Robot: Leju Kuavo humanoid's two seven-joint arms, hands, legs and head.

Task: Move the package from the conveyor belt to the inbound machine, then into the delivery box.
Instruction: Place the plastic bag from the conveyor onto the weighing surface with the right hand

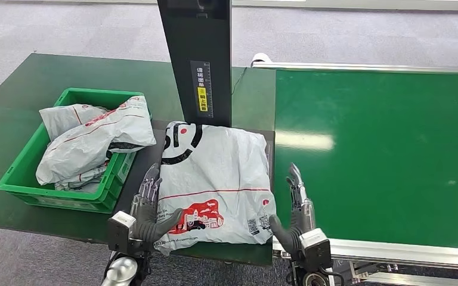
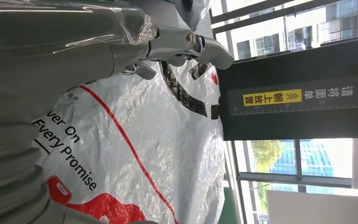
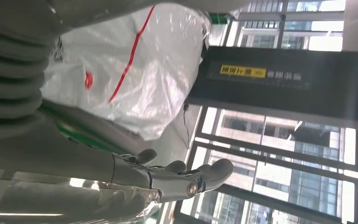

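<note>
Grey-white plastic, printed with a red line, red artwork and a black curved mark, makes up the package (image 1: 214, 179), which lies flat on the dark platform of the inbound machine (image 1: 198, 59), at the foot of its black upright column with the yellow label. The left robot hand (image 1: 149, 205) sits at the package's left edge, fingers stretched forward and apart, thumb reaching in toward the bag's lower corner; it seems to touch the plastic, though I cannot be sure of a grip. The right robot hand (image 1: 292, 205) stands just beside the package's right edge, fingers straight and spread, holding nothing, over the seam where the platform meets the green conveyor belt (image 1: 381, 155). Left of the machine, a green delivery box (image 1: 21, 173) on the dark green table (image 1: 12, 95) holds several other grey bags (image 1: 89, 140), heaped above its rim.
</note>
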